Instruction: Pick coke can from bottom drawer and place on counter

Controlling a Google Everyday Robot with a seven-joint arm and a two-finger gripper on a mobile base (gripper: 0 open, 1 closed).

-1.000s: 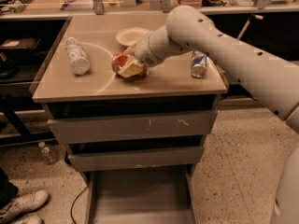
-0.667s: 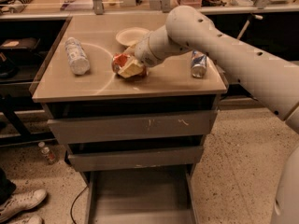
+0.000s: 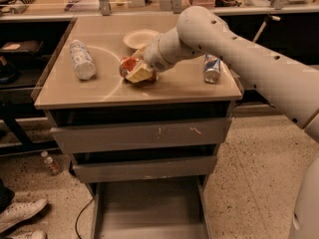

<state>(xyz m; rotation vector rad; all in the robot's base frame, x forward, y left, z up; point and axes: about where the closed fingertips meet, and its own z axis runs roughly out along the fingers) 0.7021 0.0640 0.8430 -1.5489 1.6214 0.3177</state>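
Our gripper sits low over the counter, its pale fingers opening around the coke can. Compared with a second ago, neither has shifted. We judge the can has reached the tabletop and the release is under way. Far below the gripper, the bottom drawer stands pulled out. Well off to the gripper's camera-left lies a clear bottle, just behind it is a paper plate, and to its camera-right a blue-and-silver can. The coke can looks tipped rather than upright, its long axis leaning camera-left. We cannot tell which end leads.
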